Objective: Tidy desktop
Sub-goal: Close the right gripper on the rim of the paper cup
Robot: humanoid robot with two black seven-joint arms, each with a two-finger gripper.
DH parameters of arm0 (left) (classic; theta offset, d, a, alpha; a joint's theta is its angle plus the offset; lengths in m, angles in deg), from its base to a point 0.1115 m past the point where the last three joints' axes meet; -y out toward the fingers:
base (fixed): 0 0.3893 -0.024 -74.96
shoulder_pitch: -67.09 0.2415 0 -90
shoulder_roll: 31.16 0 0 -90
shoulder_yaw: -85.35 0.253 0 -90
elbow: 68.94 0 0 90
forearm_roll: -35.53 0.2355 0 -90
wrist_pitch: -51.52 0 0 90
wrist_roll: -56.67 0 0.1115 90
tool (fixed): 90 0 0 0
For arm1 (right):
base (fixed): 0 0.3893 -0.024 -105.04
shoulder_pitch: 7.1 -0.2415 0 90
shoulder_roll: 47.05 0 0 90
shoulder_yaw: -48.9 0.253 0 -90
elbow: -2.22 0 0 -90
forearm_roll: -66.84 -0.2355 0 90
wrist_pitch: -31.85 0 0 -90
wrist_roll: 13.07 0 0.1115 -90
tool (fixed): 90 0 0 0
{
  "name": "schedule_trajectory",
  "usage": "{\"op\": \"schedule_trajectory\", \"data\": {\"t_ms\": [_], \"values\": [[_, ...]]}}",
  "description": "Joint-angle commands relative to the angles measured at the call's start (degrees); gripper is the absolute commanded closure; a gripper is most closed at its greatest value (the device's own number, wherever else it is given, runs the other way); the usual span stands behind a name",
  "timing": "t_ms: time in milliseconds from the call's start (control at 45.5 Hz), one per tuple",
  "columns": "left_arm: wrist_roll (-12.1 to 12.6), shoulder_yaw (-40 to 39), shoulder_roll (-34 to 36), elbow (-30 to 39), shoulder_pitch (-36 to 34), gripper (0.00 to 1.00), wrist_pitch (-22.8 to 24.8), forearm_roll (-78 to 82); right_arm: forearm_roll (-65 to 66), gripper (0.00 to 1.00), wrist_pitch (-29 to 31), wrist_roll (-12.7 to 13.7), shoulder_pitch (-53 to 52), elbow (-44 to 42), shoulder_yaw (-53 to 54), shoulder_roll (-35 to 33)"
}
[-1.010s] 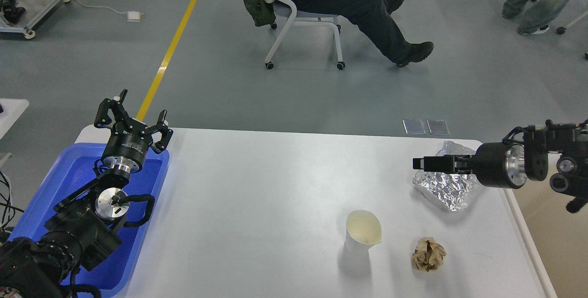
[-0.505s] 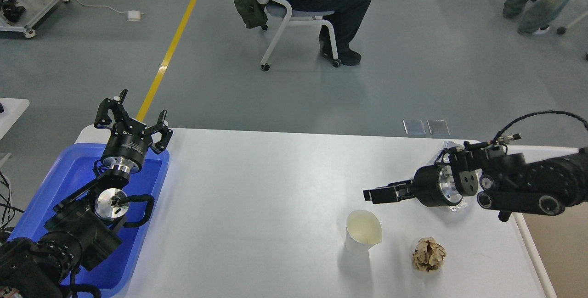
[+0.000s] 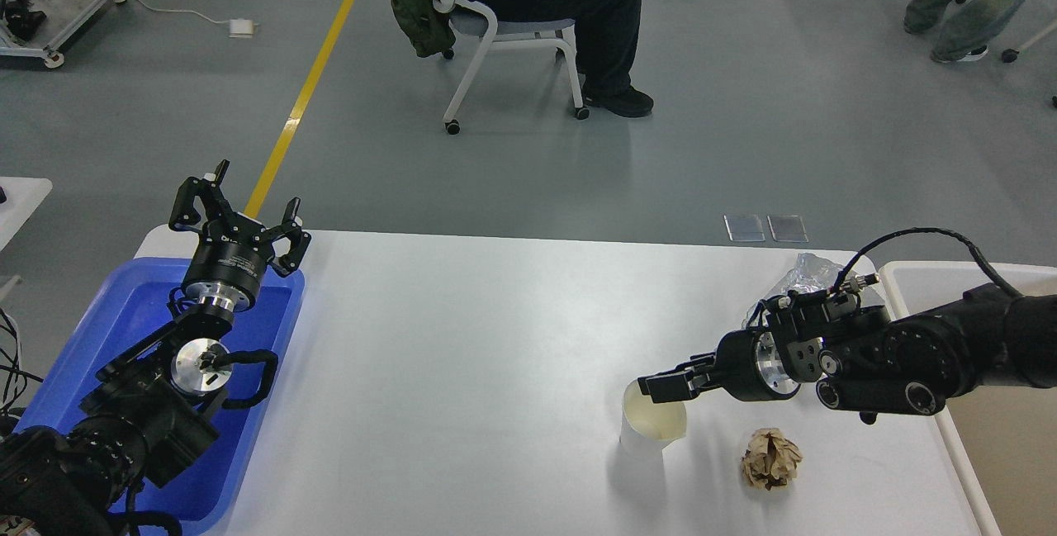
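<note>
Just right hand over cup

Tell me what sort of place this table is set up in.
Probably a robotics lab or test floor: grey floor with a yellow line, a person in a wheeled office chair nearby, and the white desktop staged with a paper cup.

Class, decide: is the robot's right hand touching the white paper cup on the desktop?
Cannot tell. In the head view the right hand overlaps the paper cup at its rim, but from above neither contact nor a gap shows plainly.
</note>
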Motion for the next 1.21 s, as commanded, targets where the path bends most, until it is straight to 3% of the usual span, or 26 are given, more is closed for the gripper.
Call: {"op": "schedule_trajectory", "data": {"t_ms": [0,417,549,725,988,1186], "values": [[0.00,0.00,0.00,0.00,0.00,0.00,0.00,0.00,-0.06,0.10,-1.39,-0.14,2.12,-1.69,-0.55,0.61],[0.00,0.00,0.00,0.00,0.00,0.00,0.00,0.00,0.20,0.18,-2.09,-0.22,3.26,-2.31,-0.73,0.35],[0.00,0.00,0.00,0.00,0.00,0.00,0.00,0.00,0.37,0.27,-2.09,-0.31,3.35,-2.31,-0.73,0.35],[0.00,0.00,0.00,0.00,0.00,0.00,0.00,0.00,0.29,0.45,-2.09,-0.31,3.35,-2.22,-1.78,0.35],[0.00,0.00,0.00,0.00,0.00,0.00,0.00,0.00,-0.06,1.00,-1.92,-1.28,3.26,-1.96,-3.01,0.17],[0.00,0.00,0.00,0.00,0.00,0.00,0.00,0.00,-0.59,1.00,-1.83,-2.77,3.00,-1.96,-2.93,0.00]]}}
